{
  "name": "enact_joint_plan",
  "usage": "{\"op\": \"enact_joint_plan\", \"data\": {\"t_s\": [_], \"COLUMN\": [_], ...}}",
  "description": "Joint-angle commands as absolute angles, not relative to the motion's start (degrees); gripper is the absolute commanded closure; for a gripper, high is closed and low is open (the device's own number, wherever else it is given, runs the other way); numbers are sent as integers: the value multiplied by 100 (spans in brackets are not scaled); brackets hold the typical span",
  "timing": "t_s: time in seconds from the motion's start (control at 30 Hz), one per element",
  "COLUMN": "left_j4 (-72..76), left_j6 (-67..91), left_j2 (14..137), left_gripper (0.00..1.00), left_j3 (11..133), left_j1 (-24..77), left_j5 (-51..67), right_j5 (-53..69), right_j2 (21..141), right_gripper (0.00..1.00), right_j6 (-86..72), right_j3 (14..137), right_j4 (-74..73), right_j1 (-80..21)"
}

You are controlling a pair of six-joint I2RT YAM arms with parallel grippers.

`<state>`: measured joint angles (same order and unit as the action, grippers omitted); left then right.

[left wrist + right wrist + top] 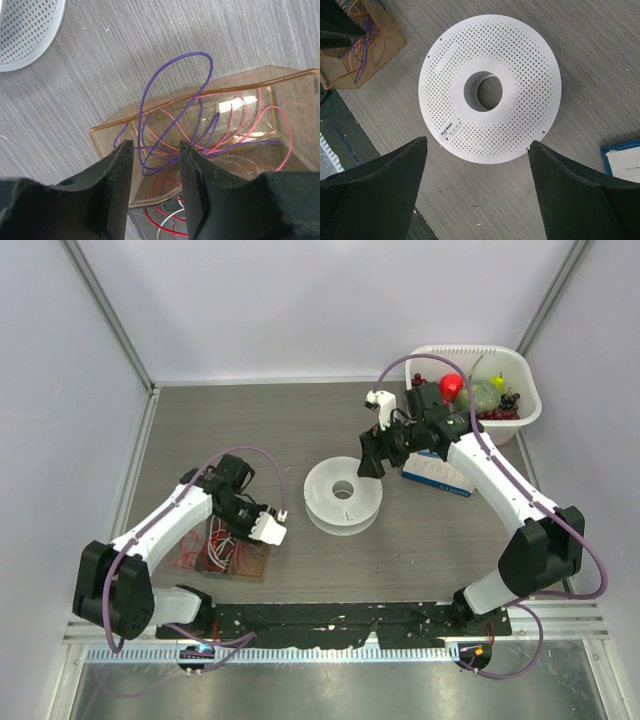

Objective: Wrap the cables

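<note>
Left claw (156, 150) maybe touching looped wire (142, 102).

The counter (300, 430) is matt grey wood-grain. The spool (520, 65) is matt white perforated plastic. The box (220, 91) is glossy amber-clear plastic; the purple wire (200, 53) is smooth-coated.

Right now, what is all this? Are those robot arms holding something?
Yes, those are two robot arms, and each one ends in a two-finger gripper. One picture looks down from above. The other two come from small cameras on the wrists. On the table lie a white holey spool, an amber see-through box of thin wires, a blue-and-white box and a white bin of fruit. The left gripper has its jaws around purple loops of wire, not clamped. The right gripper hangs open above the spool, holding nothing.
</note>
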<state>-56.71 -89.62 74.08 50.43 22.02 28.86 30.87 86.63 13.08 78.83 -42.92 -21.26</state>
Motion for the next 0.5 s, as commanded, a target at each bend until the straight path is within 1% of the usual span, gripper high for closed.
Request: {"op": "enact_joint_plan", "data": {"t_s": [0.0,0.2,0.33,0.43,0.47], "left_j4": [-5344,-5045,-5062,-5010,-5010], "left_j6": [-9202,-9457,-9589,-9650,-9650], "left_j2": [7611,7813,7919,7910,7901], "left_gripper": [55,52,52,54,56], "left_j3": [5062,4835,4746,4685,4676], "left_j1": [2224,2232,2224,2224,2224], "left_j5": [2848,2663,2610,2584,2575], "right_j5": [3287,3348,3410,3419,3428], "right_j2": [8657,8657,8640,8648,8666], "right_gripper": [13,13,13,13,13], "right_j6": [1231,1213,1204,1204,1204], "right_j3": [7901,7858,7857,7857,7857], "right_j4": [-4245,-4245,-4254,-4263,-4254], "right_j1": [-2109,-2101,-2092,-2083,-2083]}}
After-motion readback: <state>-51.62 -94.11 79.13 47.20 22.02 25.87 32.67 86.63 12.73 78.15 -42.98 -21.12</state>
